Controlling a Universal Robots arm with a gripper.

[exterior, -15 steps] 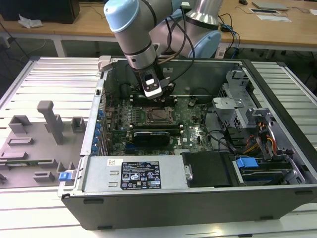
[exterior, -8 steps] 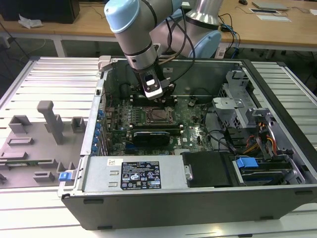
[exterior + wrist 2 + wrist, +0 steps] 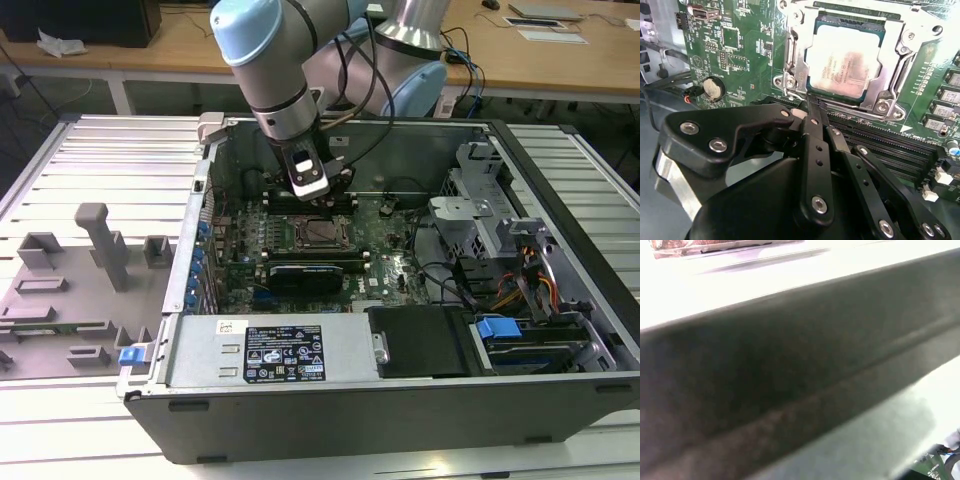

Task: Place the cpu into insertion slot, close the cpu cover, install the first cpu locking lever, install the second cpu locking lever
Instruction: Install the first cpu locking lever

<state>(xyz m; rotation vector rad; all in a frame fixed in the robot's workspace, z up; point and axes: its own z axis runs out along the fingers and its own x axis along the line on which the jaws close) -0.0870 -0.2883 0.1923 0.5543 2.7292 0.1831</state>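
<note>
cpu [image 3: 845, 57]: seated in the insertion slot [image 3: 301, 236]
cpu cover [image 3: 894, 70]: laid down around it
gripper [image 3: 807, 107]: closed, nothing seen held, tips beside cover edge
step: locking judged in hand; fine hooking is called for

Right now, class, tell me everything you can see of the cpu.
The cpu is a flat square chip with a pale silver-grey metal top, faintly printed and a little smudged. It lies level on the green circuit board, showing through the window of the silvery cpu cover, which frames its edges. The shut gripper is near the cover's rim, off the chip.
</note>
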